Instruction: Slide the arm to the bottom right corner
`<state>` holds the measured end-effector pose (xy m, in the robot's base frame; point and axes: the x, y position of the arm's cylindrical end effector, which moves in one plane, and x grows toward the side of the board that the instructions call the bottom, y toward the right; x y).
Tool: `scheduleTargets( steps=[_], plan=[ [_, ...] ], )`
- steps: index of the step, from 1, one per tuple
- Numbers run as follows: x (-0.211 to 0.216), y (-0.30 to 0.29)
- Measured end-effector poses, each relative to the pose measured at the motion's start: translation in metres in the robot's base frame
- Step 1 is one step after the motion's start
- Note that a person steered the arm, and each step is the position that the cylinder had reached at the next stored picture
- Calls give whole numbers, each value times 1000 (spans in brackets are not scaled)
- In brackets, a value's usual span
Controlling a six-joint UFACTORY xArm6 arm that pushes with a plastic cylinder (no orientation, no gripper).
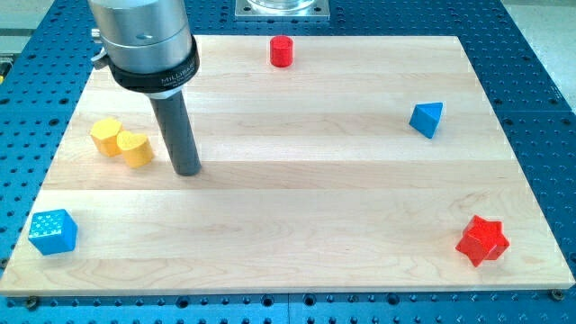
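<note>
My tip (pixel 187 170) rests on the wooden board (pixel 306 180) at the view's left, just right of two yellow blocks: a yellow hexagonal block (pixel 106 136) and a yellow heart-like block (pixel 137 149) that touch each other. A red star block (pixel 482 239) lies near the board's bottom right corner, far from the tip. A blue cube (pixel 52 231) sits at the bottom left corner. A red cylinder (pixel 282 51) stands at the top middle. A blue triangular block (pixel 427 119) lies at the upper right.
The board lies on a blue perforated table (pixel 540 81). The arm's grey body (pixel 144 40) hangs over the board's top left. A metal base plate (pixel 282 9) sits at the view's top middle.
</note>
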<state>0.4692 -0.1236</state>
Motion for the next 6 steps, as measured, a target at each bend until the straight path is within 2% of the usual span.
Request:
scheduleTargets(
  steps=[2, 3, 5, 6],
  plan=[
    [0, 16],
    [10, 54],
    [16, 311],
    [19, 386]
  ],
)
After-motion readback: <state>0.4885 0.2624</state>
